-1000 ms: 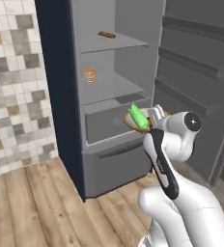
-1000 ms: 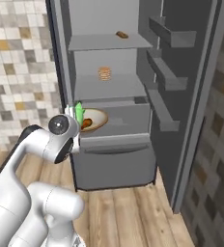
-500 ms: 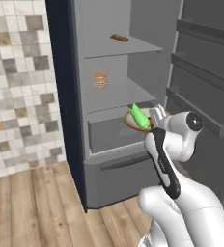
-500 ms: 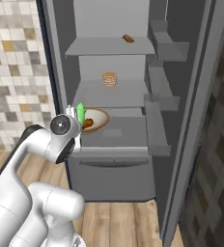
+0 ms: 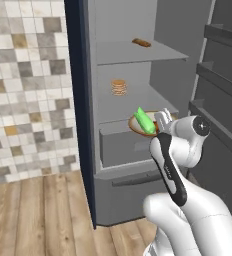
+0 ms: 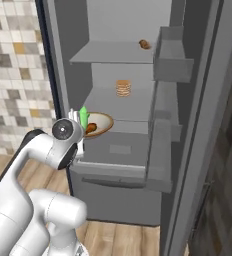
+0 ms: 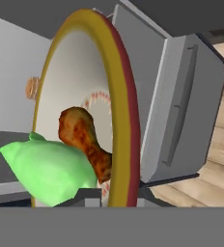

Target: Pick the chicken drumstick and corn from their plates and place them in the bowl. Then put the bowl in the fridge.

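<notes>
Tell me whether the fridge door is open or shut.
Open: the fridge shows its shelves, and its door stands swung aside.

top-shelf item (image 5: 141, 43) too small to identify

A kitchen: an open fridge (image 5: 138, 75) fills the centre, tiled wall (image 5: 28, 90) at left, wood floor (image 5: 43, 215) below.

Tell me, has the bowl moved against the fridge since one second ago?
Yes. In both base views the bowl has come closer to the pancake stack on the fridge shelf, so toward the fridge.
</notes>
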Robot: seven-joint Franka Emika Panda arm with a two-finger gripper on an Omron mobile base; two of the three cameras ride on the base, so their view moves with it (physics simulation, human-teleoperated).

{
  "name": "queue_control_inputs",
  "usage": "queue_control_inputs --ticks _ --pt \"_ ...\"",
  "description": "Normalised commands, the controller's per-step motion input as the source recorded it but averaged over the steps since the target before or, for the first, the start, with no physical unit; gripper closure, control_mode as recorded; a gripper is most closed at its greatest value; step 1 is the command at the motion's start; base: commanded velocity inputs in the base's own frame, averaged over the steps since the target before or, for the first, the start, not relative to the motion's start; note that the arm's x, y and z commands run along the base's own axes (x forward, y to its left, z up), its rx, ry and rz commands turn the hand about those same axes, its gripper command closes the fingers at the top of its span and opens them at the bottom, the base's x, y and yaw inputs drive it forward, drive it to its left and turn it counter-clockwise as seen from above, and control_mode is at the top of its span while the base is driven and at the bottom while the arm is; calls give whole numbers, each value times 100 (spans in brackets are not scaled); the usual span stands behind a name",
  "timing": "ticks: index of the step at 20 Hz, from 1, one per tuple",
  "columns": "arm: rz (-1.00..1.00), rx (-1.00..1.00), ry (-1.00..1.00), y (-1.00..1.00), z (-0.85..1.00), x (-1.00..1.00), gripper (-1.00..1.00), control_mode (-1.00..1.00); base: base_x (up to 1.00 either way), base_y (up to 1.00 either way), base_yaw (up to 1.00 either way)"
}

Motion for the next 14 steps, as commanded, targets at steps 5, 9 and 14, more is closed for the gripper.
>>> queue_control_inputs --ticks 5,9,14 --pt "0 0 0 0 0 0 100 100 52 -31 17" --pt "0 0 0 0 0 0 100 100 49 -14 11" --pt "0 0 0 0 0 0 100 100 15 -7 2"
